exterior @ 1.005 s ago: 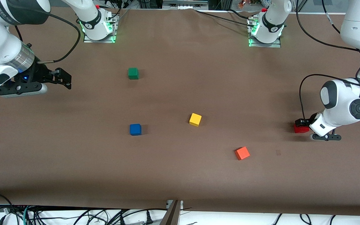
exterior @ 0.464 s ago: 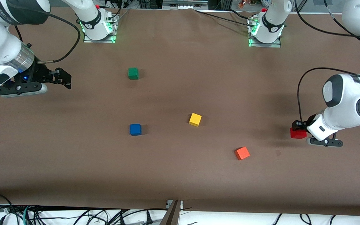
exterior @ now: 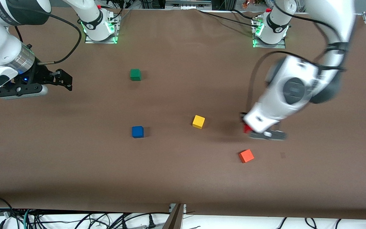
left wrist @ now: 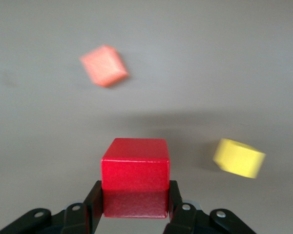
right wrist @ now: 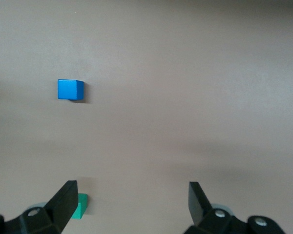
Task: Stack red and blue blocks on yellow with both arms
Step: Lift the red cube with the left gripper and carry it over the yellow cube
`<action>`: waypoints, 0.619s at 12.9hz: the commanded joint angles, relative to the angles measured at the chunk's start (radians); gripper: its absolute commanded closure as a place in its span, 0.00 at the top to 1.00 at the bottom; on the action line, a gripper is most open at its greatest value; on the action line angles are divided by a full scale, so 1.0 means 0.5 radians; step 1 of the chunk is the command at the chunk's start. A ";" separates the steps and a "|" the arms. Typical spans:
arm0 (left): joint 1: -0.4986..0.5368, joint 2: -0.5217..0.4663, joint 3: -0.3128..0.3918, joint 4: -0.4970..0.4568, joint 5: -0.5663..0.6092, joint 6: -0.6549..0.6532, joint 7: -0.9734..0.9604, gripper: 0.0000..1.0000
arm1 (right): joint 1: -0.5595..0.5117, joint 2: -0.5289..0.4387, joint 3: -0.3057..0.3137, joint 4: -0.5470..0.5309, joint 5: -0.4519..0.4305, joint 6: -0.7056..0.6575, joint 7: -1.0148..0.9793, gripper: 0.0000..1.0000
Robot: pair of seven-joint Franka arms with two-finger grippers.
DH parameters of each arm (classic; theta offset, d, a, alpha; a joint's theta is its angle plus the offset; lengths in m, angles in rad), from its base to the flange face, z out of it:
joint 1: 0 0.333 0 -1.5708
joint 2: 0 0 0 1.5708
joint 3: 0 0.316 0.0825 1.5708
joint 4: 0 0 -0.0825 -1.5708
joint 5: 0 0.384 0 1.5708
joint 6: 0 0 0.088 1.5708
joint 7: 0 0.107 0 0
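Observation:
My left gripper is shut on the red block, held in the air over the table between the yellow block and the orange cube. In the left wrist view the red block sits between the black fingers, with the yellow block beside it on the table. The blue block lies on the table toward the right arm's end from the yellow block; it also shows in the right wrist view. My right gripper is open and empty and waits at the right arm's end of the table.
An orange cube lies nearer the front camera than the held red block and shows in the left wrist view. A green cube lies farther from the camera than the blue block and shows in the right wrist view.
My left arm has swung quickly from its end of the table toward the yellow block, carrying the red block. The right arm has not moved.

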 commanded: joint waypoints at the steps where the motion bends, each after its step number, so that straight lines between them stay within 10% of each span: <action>1: -0.261 0.235 0.041 0.267 0.011 -0.040 -0.256 0.00 | -0.014 0.015 0.009 0.046 -0.015 -0.039 -0.028 1.00; 8: -0.569 0.389 0.041 0.258 0.048 0.123 -0.241 0.00 | -0.014 0.015 0.009 0.046 -0.015 -0.039 -0.031 1.00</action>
